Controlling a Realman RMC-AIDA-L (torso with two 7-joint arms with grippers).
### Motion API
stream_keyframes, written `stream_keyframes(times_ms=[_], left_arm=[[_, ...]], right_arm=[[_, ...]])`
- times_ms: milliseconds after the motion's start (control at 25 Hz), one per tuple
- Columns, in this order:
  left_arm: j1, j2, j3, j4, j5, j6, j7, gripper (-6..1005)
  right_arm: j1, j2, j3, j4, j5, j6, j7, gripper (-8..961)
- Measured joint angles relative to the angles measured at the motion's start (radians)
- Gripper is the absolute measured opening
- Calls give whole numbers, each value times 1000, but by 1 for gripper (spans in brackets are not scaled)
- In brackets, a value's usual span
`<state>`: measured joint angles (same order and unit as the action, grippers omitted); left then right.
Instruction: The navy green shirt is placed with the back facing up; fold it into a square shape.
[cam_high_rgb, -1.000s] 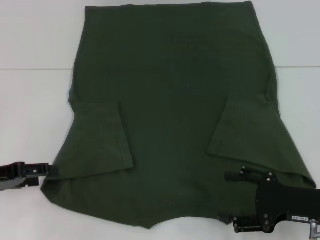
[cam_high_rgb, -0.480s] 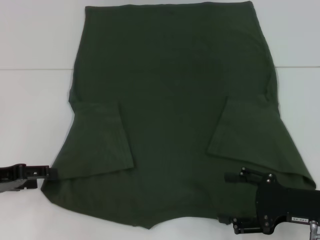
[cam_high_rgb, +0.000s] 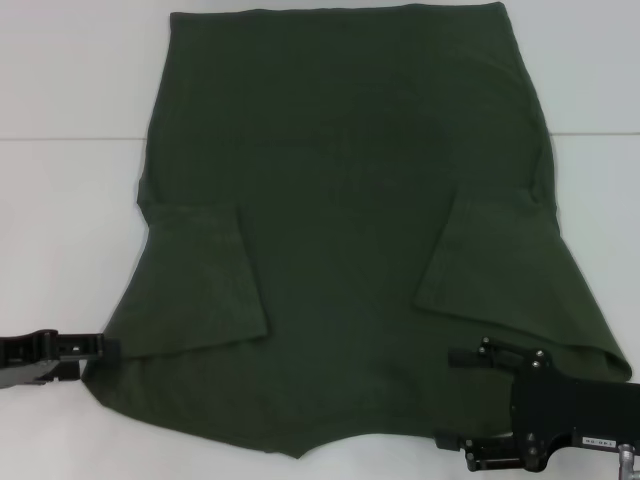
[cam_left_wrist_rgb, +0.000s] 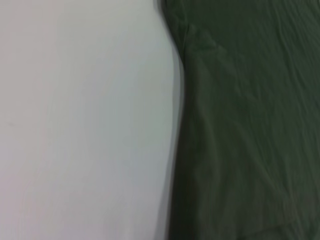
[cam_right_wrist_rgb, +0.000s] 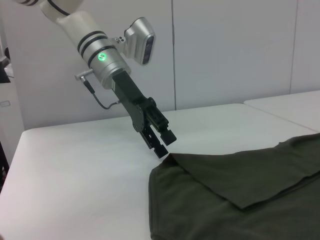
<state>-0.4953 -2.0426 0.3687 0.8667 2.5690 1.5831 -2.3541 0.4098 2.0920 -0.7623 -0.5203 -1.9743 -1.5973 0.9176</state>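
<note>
partly cropped, right gripper (cam_high_rgb: 452, 397) jaws spread over navy green shirt (cam_high_rgb: 340, 230); left gripper (cam_right_wrist_rgb: 164, 144) jaws' state unreadable.

Navy green shirt (cam_high_rgb: 340, 230) far hem just inside head view edge; right gripper (cam_high_rgb: 462, 398) body cropped.

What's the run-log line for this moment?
navy green shirt: flat, sleeves folded in | left gripper: at shirt's left shoulder corner | right gripper: over right shoulder
</note>
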Motion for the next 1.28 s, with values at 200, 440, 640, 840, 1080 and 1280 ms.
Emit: stream_keyframes(times_ms=[200,440,640,840,1080,1280], left_arm=[[0,2,0,-8,4,-1,0,824],[-2,3,0,-14,17,-2,-1,824],[-6,3,0,-14,17,-2,-1,824],[-10,4,-1,-28,17,-5,-1,823],[-13,5,-1,-41,16,-9,-1,823],[-15,5,-1,-41,12,-9,-1,823]], right_arm=[[1,-1,0,4,-1,-1,0,944],[1,-1,-1,5,-7,-2,0,944],[1,0,-2,6,-9,-3,0,945],[1,0,-2,6,-9,-3,0,945],[1,0,-2,5,-9,-4,1,945],[1,0,-2,5,-9,-5,1,944]])
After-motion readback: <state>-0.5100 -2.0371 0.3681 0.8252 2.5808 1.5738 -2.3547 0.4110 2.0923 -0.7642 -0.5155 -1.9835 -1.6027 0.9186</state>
